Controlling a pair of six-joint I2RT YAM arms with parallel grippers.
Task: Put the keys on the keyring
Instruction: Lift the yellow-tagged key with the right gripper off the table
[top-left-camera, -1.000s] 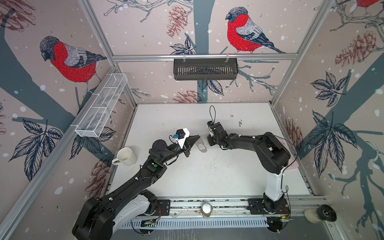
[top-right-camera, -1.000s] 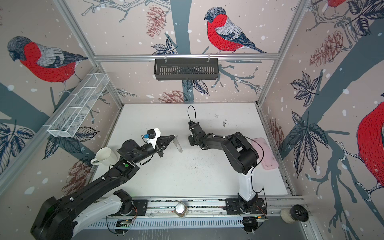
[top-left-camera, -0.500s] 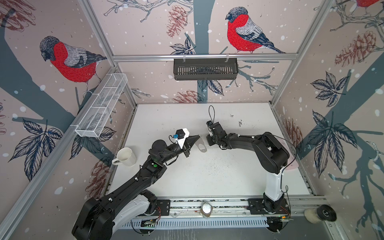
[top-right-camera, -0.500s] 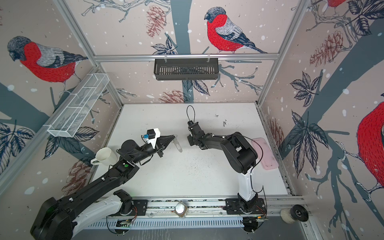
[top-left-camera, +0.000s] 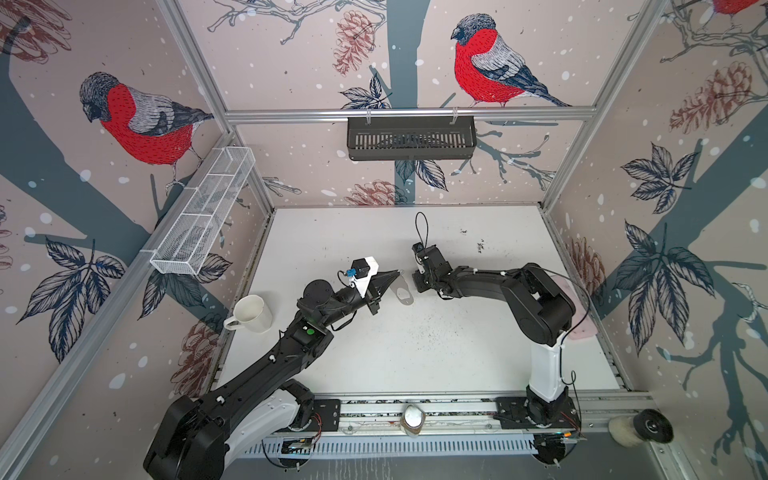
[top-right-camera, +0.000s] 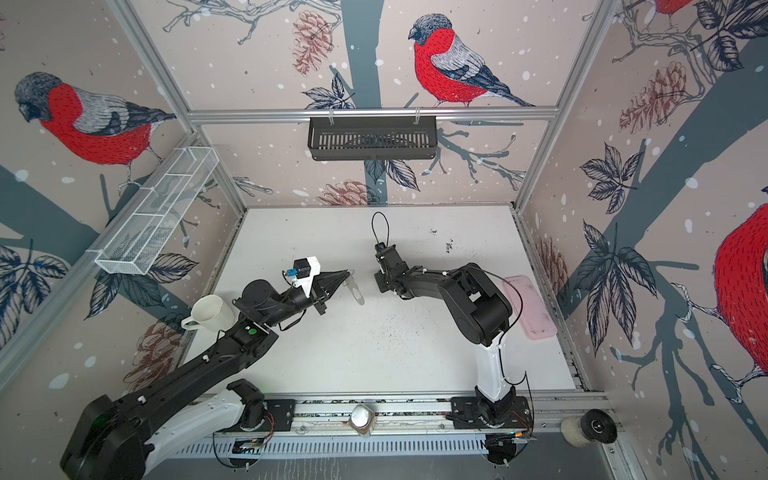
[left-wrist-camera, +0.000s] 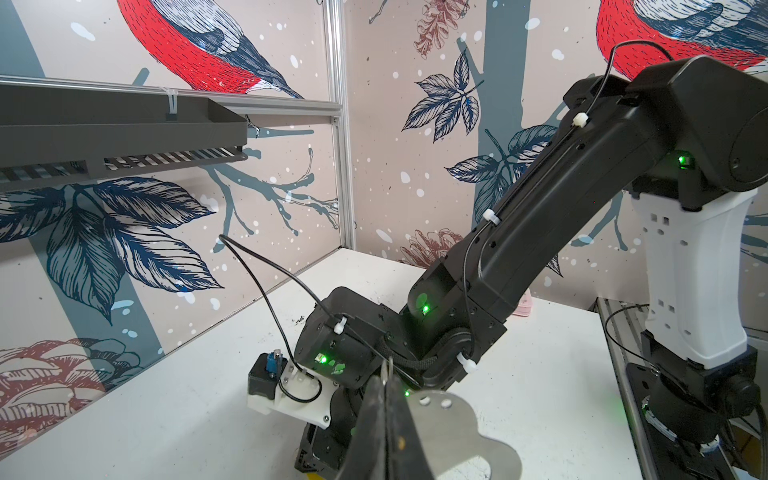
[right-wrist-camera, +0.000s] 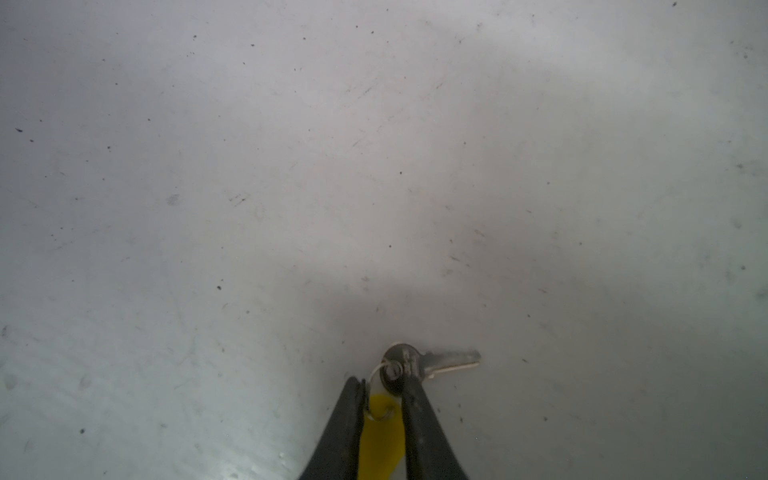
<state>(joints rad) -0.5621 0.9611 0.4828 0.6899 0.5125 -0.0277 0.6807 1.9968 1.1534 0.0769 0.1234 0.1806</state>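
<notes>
On the white table (top-left-camera: 436, 353), both arms meet near the middle. The left gripper (top-left-camera: 397, 274) has its jaws pressed fully together on the edge of the keyring (top-left-camera: 404, 291), a flat grey metal plate with a cut-out and a row of small holes; the left wrist view shows the plate (left-wrist-camera: 457, 432) jutting out from between the closed fingers (left-wrist-camera: 376, 419), held clear of the table.

The right gripper (top-left-camera: 419, 282) points down at the table well below the keyring. In the right wrist view its two dark fingers (right-wrist-camera: 419, 424) stand a little apart, with the keys (right-wrist-camera: 415, 365) at their tips: the yellow tag lies between the fingers, the round key head sits against one finger, the blade sticks out sideways, and a thin wire ring loops by the other finger. The jaws are narrowly open around the tag; whether they truly pinch it I cannot tell.

Around the keyring: a white mug (top-left-camera: 251, 313) stands well off beyond the left arm, at the table's edge. A pink tray (top-right-camera: 530, 309) lies beyond the right arm's elbow. A black slotted shelf (top-left-camera: 411, 137) hangs on the back wall and a white wire basket (top-left-camera: 203, 216) on the side rail, both well above. The right arm's wrist and cable loop (top-left-camera: 422, 228) stand close behind the keys.
</notes>
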